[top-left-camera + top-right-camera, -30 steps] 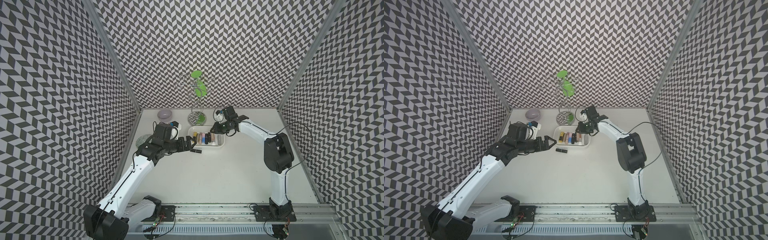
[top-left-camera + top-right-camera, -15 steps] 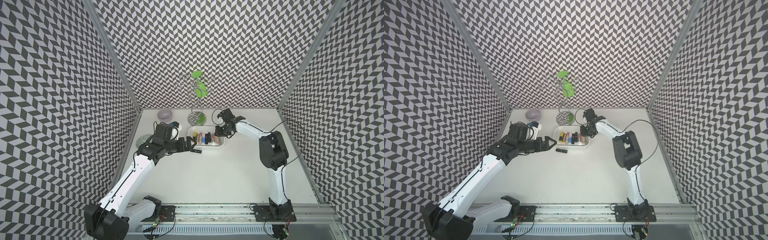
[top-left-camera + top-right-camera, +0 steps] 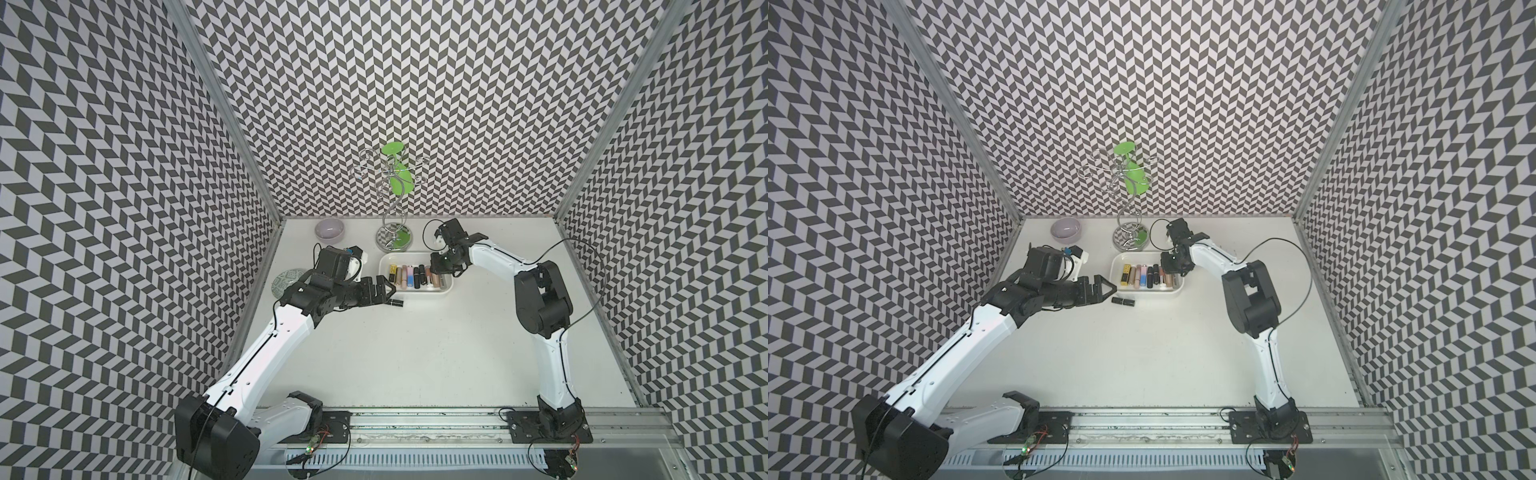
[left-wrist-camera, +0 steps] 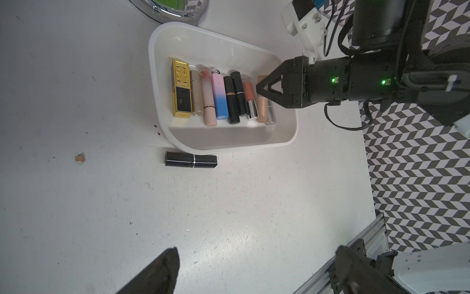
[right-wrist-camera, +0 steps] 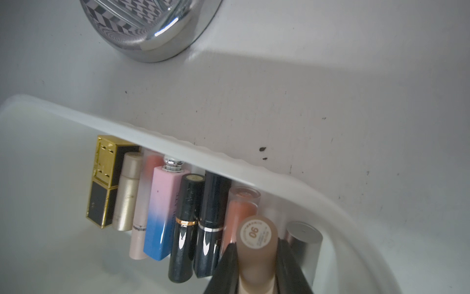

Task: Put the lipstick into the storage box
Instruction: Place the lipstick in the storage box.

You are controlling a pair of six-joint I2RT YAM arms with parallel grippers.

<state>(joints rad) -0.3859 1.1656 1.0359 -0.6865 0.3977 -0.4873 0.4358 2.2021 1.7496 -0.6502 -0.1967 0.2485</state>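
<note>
1. The left arm stretches from the lower left of the frame up toward the middle, with its forearm low and nearly level. The left gripper is spread wide, and its tips stop short of a black lipstick without touching it.
2. That black lipstick lies on its side on the tabletop, just outside the long wall of the storage box.
3. The right arm climbs from the lower right, folds at the elbow and reaches left to the box's right end, wrist tipped down.
4. The right gripper pinches a beige lipstick, one finger against each side. The tube lies in the row inside the box.
5. The beige lipstick's round end sticker reads "90"; the small print ringing it is too fine to read. A pale pink tube carries dark lettering, too blurred to make out.
</note>
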